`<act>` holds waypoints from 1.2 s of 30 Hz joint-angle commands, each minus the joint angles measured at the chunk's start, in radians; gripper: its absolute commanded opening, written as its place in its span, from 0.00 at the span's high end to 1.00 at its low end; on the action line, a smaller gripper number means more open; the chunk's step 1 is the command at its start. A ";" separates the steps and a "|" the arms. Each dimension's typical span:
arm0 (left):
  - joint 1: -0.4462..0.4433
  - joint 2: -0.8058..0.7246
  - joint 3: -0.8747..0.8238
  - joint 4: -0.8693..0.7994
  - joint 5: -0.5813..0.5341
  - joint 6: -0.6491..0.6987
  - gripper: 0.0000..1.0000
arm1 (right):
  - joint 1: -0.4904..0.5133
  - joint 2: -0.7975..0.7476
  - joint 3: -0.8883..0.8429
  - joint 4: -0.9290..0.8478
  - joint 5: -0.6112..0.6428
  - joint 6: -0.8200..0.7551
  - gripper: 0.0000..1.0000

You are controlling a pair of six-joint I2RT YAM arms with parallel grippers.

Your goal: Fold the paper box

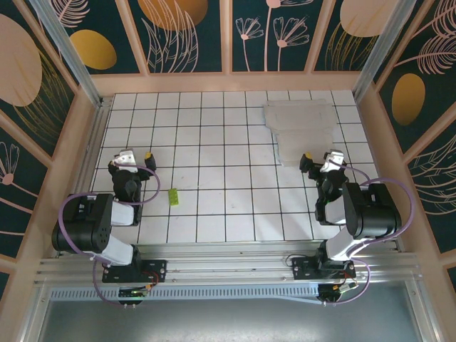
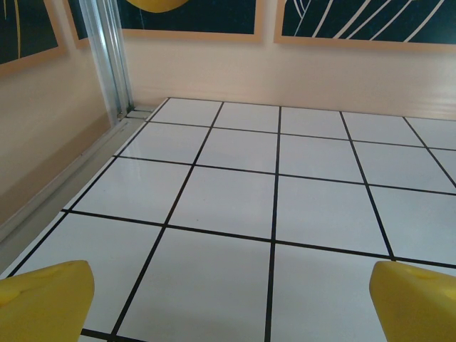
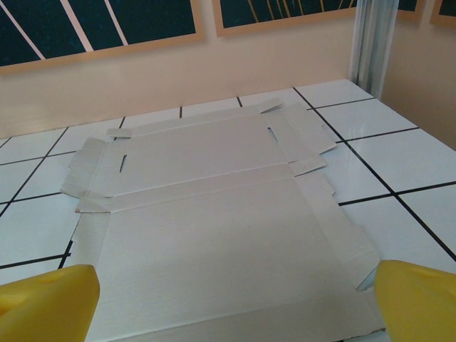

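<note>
Fingers (image 3: 46, 303) of the right gripper (image 3: 231, 299) spread wide, nothing held. Left gripper (image 2: 228, 299) likewise wide and empty, over bare tiles.

Paper box (image 3: 214, 206) lies flat and unfolded, whitish face up, just ahead of the right gripper at the far right of the tiled table (image 1: 214, 135).

Judged: no fold made yet; the step in hand is the approach. Next move calls for getting a fingertip under a thin flap edge lying flush on the tiles; the card may slide.

Room: open tiles to the box's left. Far wall (image 3: 178, 71) and side wall (image 3: 420, 71) close by. Yellow-green scrap (image 1: 172, 197) well apart, near the left arm.
</note>
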 commanded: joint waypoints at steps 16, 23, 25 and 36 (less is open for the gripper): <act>-0.003 -0.318 0.219 -0.603 0.045 -0.362 0.01 | -0.103 -0.211 0.496 -0.987 -0.126 0.317 0.01; -0.163 -0.181 0.482 -0.857 0.244 -0.689 0.02 | -0.214 0.106 0.882 -1.212 -0.251 0.454 0.01; -0.216 -0.127 0.533 -0.847 0.329 -0.733 0.02 | -0.259 0.204 0.989 -1.228 -0.290 0.470 0.01; -0.371 0.039 0.660 -0.842 0.599 -0.778 0.06 | -0.322 0.737 1.624 -1.505 -0.499 0.356 0.01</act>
